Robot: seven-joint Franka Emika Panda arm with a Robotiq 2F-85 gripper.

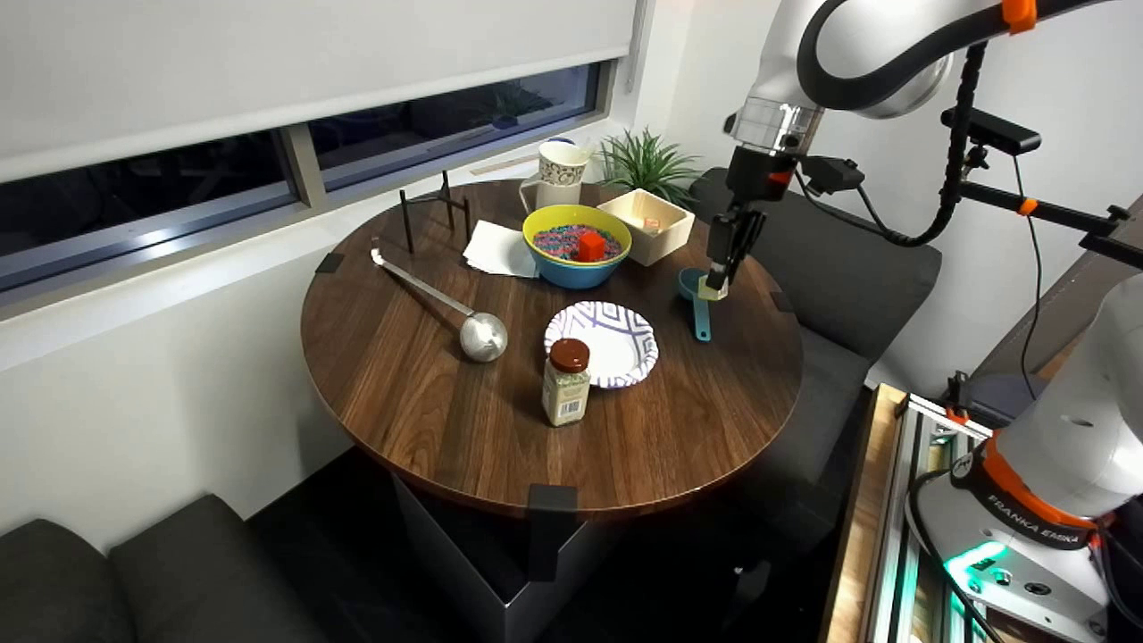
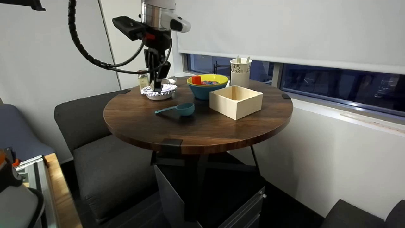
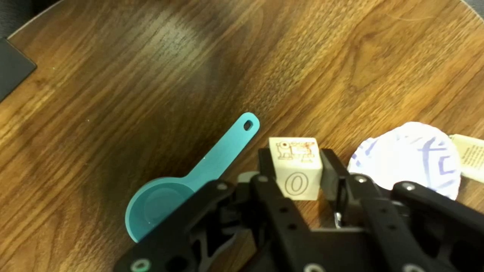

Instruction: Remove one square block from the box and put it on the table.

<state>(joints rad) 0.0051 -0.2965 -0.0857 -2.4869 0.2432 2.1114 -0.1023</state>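
Looking through the wrist view, I have the gripper (image 3: pixel 297 166) pinched on a pale square block (image 3: pixel 297 179), its fingers (image 3: pixel 267 160) parted by just the block's width and pressing two opposite sides. One face shows me a round printed character, the next a small brownish-red drawing. Near the block a turquoise scoop (image 3: pixel 198 176) lies on the table (image 3: pixel 321 75); to the opposite side sits a paper bowl (image 3: pixel 408 158) with purple lines, partly hidden by the gripper, with part of a jar (image 3: pixel 469 155) beside it at the view's edge.

In an exterior view, I see the block held at the ends of the fingers, overlapping the scoop from this angle. The box (image 1: pixel 668 241) stands on the table beside a yellow bowl (image 1: pixel 573 215), which nests in a blue bowl (image 1: pixel 571 275) and holds coloured bits (image 1: pixel 559 241) and a red block (image 1: pixel 590 246). Inside the box I make out a small thing with orange print (image 1: pixel 652 224). A ladle (image 1: pixel 483 337) lies well apart.

In an exterior view, with a tall patterned cup (image 2: pixel 240 74) standing behind the box, I see the gripper hanging clear above the table, the paper bowl behind it; the scoop lies between gripper and box. The block is hard to make out here.
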